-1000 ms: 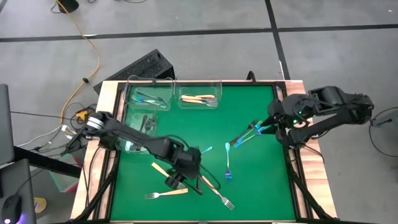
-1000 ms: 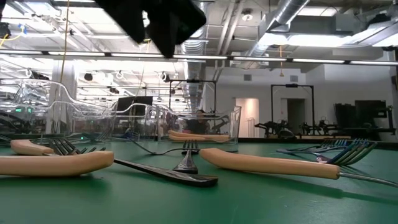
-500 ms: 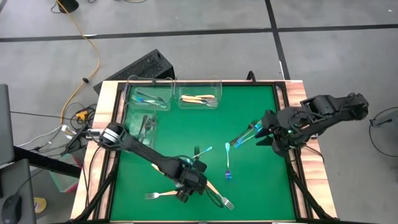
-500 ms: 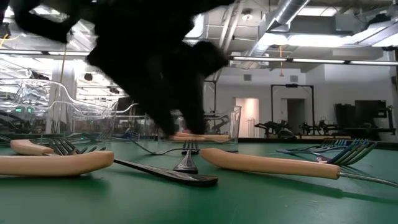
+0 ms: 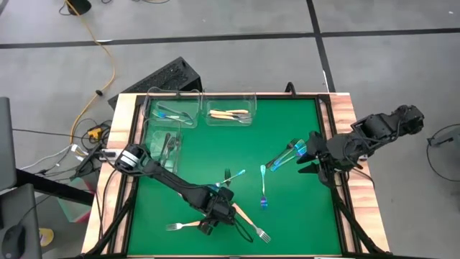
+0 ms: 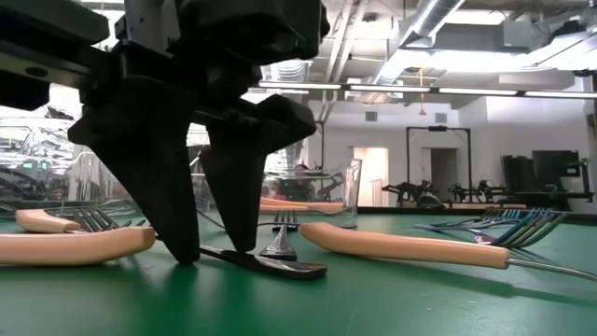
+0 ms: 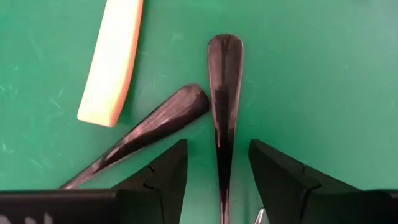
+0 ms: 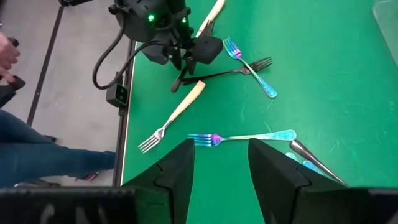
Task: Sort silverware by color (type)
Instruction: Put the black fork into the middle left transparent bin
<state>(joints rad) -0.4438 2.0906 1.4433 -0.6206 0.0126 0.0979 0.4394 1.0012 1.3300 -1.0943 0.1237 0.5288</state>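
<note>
My left gripper [image 5: 215, 214] stands open, pointing down at the green mat near its front middle. Its two fingers [image 7: 163, 177] flank the handle of a dark fork [image 7: 224, 106] that lies flat; a gap shows on each side. A second dark fork [image 7: 155, 124] and a tan-handled fork [image 7: 112, 59] lie right beside it. In the low view the fingertips [image 6: 182, 252] reach down to the mat. My right gripper [image 5: 310, 155] hangs open, high above the right side, over a cluster of blue iridescent forks [image 5: 284, 155].
Three clear bins stand at the far left: blue forks [image 5: 172, 113], tan forks [image 5: 230, 114], dark forks [image 5: 164, 144]. Loose on the mat lie tan forks [image 5: 188, 225] [image 5: 251, 229] and blue forks [image 5: 263, 191] [image 5: 236, 174]. A person's legs [image 8: 37, 152] show beyond the table's edge.
My left gripper has come down and toward the table's near edge, until its open fingers stand at the mat on either side of the dark fork's handle. My right gripper has swung a little toward the near edge. The tan-handled fork at the near left has moved slightly to the left.
</note>
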